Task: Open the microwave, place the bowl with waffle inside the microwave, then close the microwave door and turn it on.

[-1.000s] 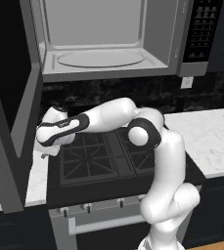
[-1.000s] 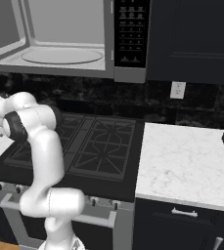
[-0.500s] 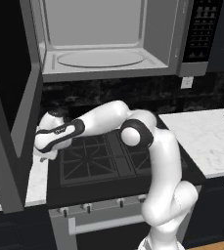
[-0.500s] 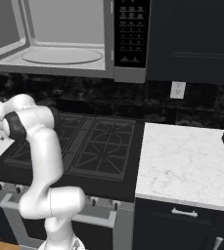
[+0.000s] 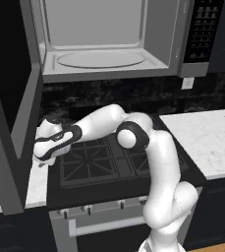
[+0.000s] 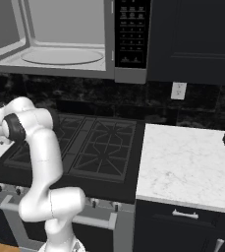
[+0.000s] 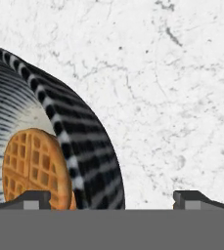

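Above the stove (image 5: pixel 109 160), the microwave (image 5: pixel 104 44) stands with its microwave door (image 5: pixel 11 113) swung wide to the left, the glass turntable (image 5: pixel 101 59) bare; left of the stove, on the white marble tabletop (image 7: pixel 172 97), sits the bowl (image 7: pixel 79 141) with the waffle (image 7: pixel 33 166) lying inside it; the hand (image 7: pixel 111 197) hangs just over the bowl's rim with its jaws spread wide, one finger above the waffle, the other over bare marble, grasping nothing.

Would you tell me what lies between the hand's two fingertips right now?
In the hand view, the bowl's striped wall and bare marble counter lie between them; the waffle sits by one fingertip.
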